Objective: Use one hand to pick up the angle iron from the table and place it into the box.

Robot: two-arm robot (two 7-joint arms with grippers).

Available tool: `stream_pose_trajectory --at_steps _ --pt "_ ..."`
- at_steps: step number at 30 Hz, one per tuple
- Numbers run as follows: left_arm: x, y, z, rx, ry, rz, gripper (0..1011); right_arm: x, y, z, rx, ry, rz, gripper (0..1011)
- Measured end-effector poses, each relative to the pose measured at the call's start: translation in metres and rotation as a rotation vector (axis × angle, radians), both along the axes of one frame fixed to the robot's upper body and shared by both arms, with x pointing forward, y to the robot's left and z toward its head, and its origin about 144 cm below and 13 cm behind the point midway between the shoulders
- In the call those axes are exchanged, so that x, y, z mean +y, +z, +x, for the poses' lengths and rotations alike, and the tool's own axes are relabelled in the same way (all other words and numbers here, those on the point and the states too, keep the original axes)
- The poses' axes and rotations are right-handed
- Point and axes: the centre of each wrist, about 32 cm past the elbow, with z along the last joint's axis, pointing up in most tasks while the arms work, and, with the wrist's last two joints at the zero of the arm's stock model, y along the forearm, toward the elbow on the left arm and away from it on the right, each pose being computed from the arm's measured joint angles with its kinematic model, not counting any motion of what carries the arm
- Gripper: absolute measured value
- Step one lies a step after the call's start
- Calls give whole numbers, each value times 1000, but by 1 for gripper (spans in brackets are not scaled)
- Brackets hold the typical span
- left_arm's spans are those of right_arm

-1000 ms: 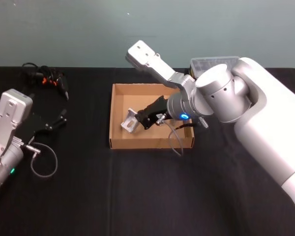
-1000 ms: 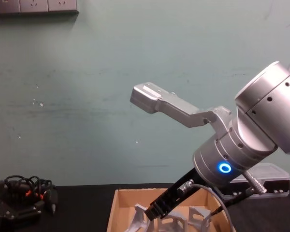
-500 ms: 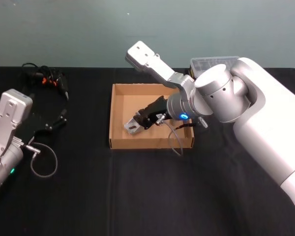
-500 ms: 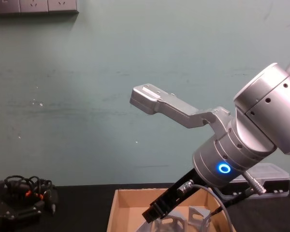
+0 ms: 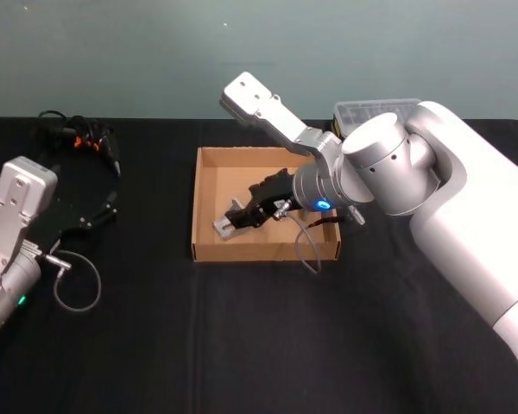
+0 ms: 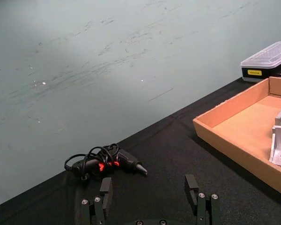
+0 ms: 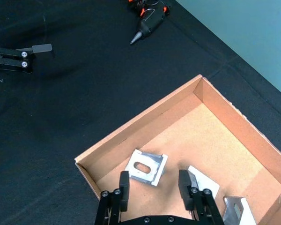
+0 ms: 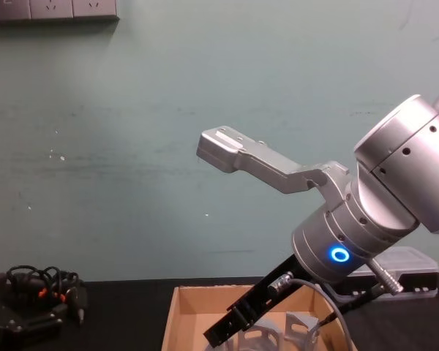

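**A:** Where's the part now?

**B:** The silver angle iron with the slotted hole (image 7: 146, 167) lies flat on the floor of the wide, shallow tan cardboard box (image 5: 204, 252), toward the box's 7 o'clock corner in the head view. The right arm's black jointed gripper (image 7: 155, 186) hangs just above it, fingers spread apart and holding nothing. I judge the placing itself done.

**A:** So what could go wrong?

**B:** Mostly the way out. Seen from the wrist, the fingertips straddle the bracket's near edge; pulling back low and sideways could catch the bracket and drag it toward the wall. Two more pale metal pieces (image 7: 203, 183) lie just beside the gripper on the box floor, so a swing that way might knock them. The grey cable (image 5: 306, 246) looping over the box's 6 o'clock wall could snag the cardboard and shift the light tray.

**A:** Room to move?

**B:** Straight up is free. The flat matte black tabletop (image 5: 242, 345) at 6 o'clock is bare. At 9 o'clock the left gripper (image 6: 150, 197) sits parked, fingers apart, well apart from the box. A clear-lidded black case (image 6: 268, 61) stands near the box's 1 o'clock corner.
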Motion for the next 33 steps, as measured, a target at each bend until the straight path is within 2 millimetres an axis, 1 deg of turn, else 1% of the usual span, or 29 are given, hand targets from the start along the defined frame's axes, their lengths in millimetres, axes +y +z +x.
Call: stream_pose_trajectory --at_steps 2,3,5,6,8,9,10,13,20,24,30,31,33 --pt "0 0 0 0 0 0 1011 -1 0 -1 -5 1 3 684" --pt "0 0 0 0 0 0 1011 -7 -2 -6 -20 7 14 730" --pt "0 0 0 0 0 0 1012 -12 -2 -9 -35 9 24 805" --pt "0 0 0 0 0 0 1011 -14 -2 -10 -41 9 29 820" --pt "0 0 0 0 0 0 1011 -20 -2 -14 -61 8 44 893" --pt "0 0 0 0 0 0 1011 -22 -3 -16 -68 8 49 911" --pt "0 0 0 0 0 0 1011 -26 -3 -19 -84 5 60 956" --pt "0 0 0 0 0 0 1012 -32 -4 -25 -117 2 81 998" --pt "0 0 0 0 0 0 1011 -45 -10 -43 -236 -5 134 1000" --pt "0 0 0 0 0 0 1012 -54 -21 -56 -317 -17 171 1000" --pt "0 0 0 0 0 0 1011 -57 -33 -74 -404 -44 189 1002" --pt "0 0 0 0 0 0 1011 -56 -36 -81 -437 -49 186 1002" --pt "0 0 0 0 0 0 1011 -55 -38 -87 -462 -52 185 1000"
